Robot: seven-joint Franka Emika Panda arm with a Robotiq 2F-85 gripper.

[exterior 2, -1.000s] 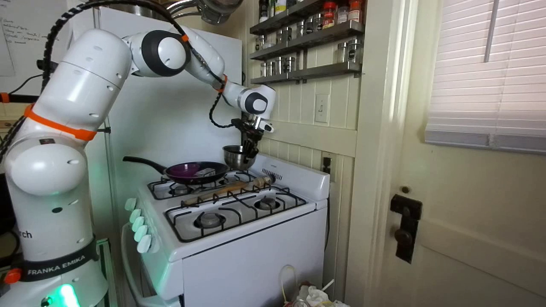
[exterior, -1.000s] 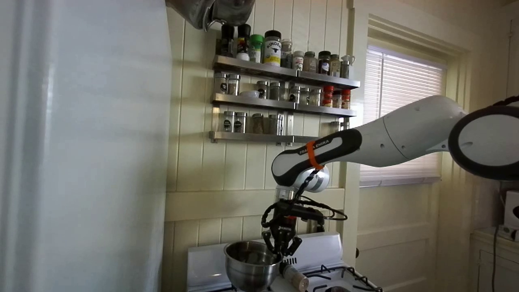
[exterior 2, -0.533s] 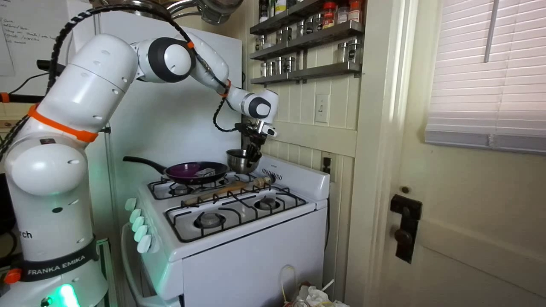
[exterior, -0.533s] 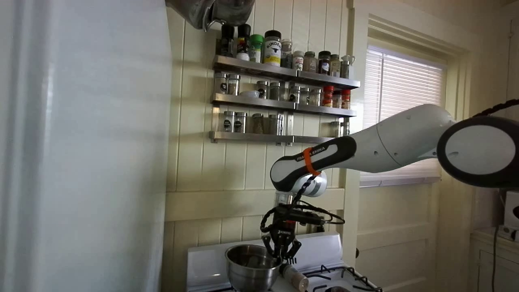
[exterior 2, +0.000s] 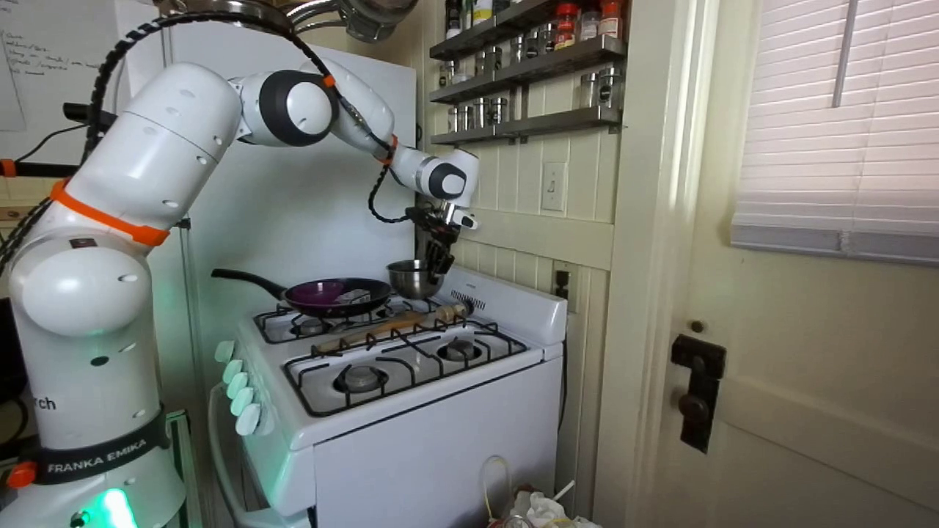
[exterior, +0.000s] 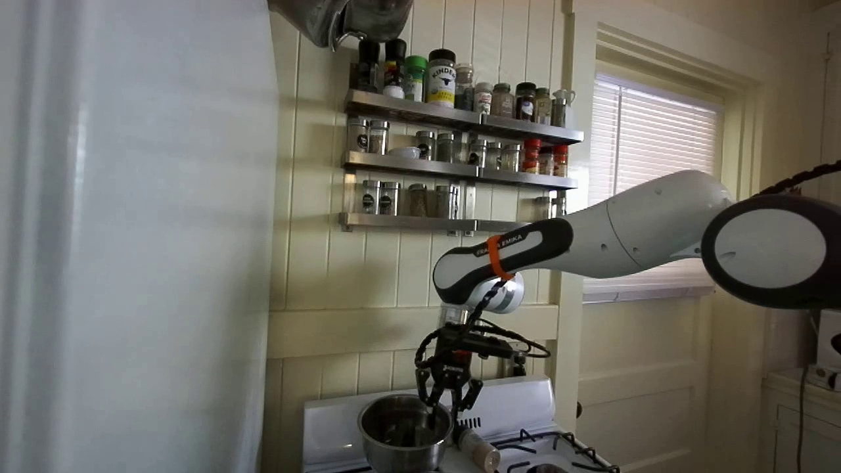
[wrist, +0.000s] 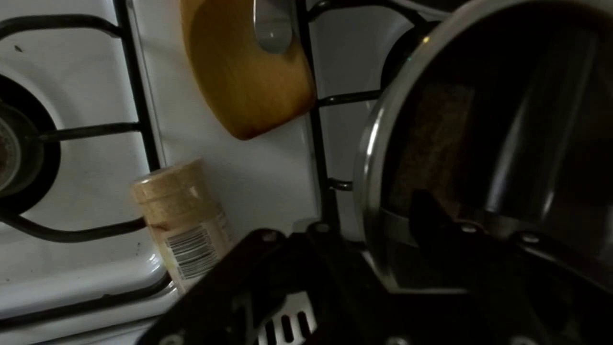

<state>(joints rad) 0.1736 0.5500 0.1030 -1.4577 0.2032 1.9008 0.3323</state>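
Observation:
My gripper (wrist: 366, 213) stands open astride the rim of a steel mixing bowl (wrist: 378, 139). One finger is inside the bowl and the other outside, with gaps beside the rim. In both exterior views the black gripper (exterior: 445, 422) (exterior 2: 438, 268) points down at the bowl (exterior: 404, 454) (exterior 2: 409, 282), which sits upright at the back of the white stove. The bowl's inside is dark, with a brownish patch I cannot identify. Beside the outer finger lies a spice bottle (wrist: 191, 239) on its side. A wooden spatula (wrist: 249, 96) lies near it.
A black frying pan (exterior 2: 375, 297) holding something purple rests on a front burner. Black grates (exterior 2: 411, 367) cover the stove top (exterior 2: 290, 433). The stove's backguard (exterior: 519, 401) rises behind the bowl. Shelves of spice jars (exterior: 420, 223) hang on the wall above.
The arm has moved a little sideways. Fingers that were shut on the rim have spread apart. The bowl has settled slightly away from them.

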